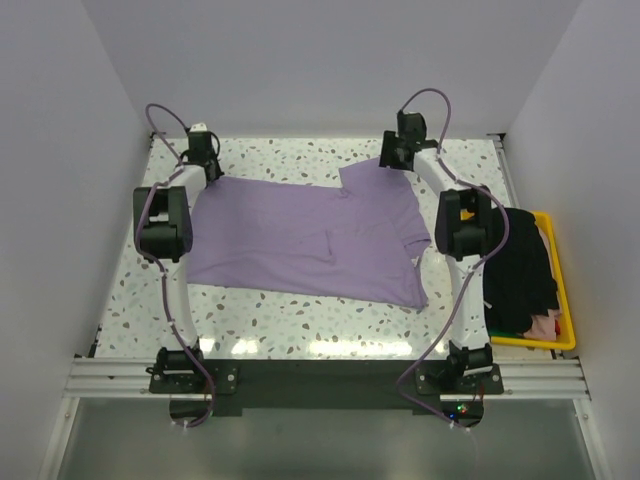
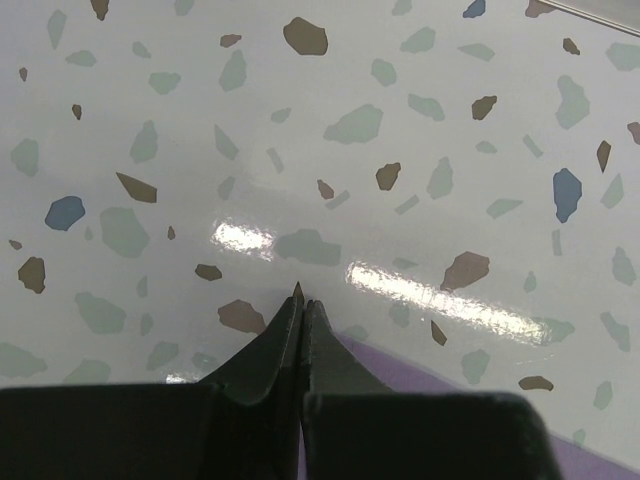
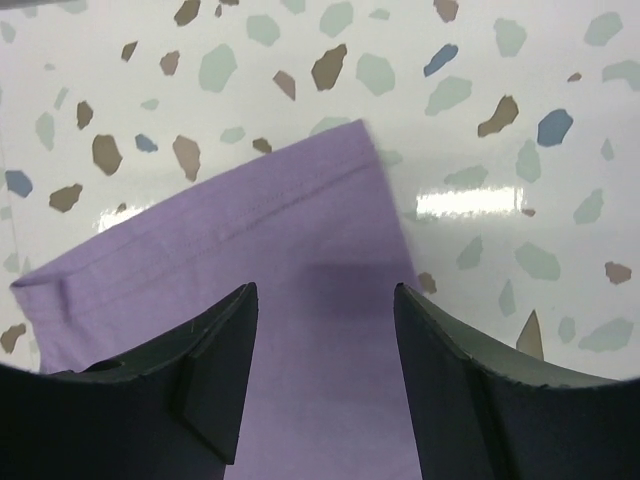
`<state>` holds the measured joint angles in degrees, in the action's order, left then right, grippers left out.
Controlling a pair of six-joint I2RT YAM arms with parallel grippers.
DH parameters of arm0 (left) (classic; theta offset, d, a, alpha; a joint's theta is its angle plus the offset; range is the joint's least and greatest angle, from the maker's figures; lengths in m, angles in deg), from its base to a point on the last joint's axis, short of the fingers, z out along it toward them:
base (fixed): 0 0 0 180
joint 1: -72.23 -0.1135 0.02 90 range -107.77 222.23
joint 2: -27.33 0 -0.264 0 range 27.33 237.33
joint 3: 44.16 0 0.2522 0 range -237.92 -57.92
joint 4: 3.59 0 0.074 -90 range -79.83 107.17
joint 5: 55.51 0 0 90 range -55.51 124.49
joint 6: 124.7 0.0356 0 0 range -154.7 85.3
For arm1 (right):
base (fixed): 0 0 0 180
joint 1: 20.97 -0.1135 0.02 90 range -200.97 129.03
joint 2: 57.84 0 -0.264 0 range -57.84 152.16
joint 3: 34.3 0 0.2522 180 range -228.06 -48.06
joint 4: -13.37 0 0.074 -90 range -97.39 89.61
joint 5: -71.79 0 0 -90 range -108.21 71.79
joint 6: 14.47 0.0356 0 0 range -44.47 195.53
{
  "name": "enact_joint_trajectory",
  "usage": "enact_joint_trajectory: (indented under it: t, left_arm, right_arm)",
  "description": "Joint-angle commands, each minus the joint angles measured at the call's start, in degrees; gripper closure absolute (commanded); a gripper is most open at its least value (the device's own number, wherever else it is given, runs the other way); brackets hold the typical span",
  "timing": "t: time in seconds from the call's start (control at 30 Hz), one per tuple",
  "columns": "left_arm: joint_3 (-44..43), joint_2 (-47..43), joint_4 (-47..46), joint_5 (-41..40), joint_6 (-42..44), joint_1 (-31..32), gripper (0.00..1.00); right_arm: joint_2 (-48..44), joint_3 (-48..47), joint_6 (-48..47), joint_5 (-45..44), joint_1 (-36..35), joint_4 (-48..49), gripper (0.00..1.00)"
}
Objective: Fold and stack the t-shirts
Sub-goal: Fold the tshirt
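1. Under everything, you have the speckled table [image 1: 270, 325], running from the arm bases to the far wall.
2. On the middle of it, your lavender t-shirt [image 1: 310, 240] lies spread out flat, with one sleeve reaching toward the far right.
3. At the table's right edge, just beside your right arm, sits the yellow bin [image 1: 566, 300].
4. Inside that bin, your black t-shirt [image 1: 520, 270] lies in a loose heap.
5. At the far right, your right gripper [image 3: 324, 292] hangs over the lavender sleeve with its fingers well apart and nothing held between them.
6. At the shirt's far-left corner, your left gripper [image 2: 300, 300] has its fingers pressed together, tips over bare table. The lavender edge lies just beside them, and you cannot tell whether any cloth is pinched.
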<state>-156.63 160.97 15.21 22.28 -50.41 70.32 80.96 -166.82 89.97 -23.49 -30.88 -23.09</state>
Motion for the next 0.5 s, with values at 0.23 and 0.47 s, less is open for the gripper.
enact_joint_trajectory:
  t: [0.23,0.47]
  left_arm:
    - [1.4,-2.1,-3.4,-0.4,-0.1,0.2,1.00]
    - [2.3,-2.2,-3.9,0.2,-0.7,0.2,1.00]
  right_arm:
    - [9.2,-15.2,-1.9,-4.8,0.6,-5.6,0.38]
    - [9.8,-15.5,-1.2,-5.8,-1.2,-8.1,0.49]
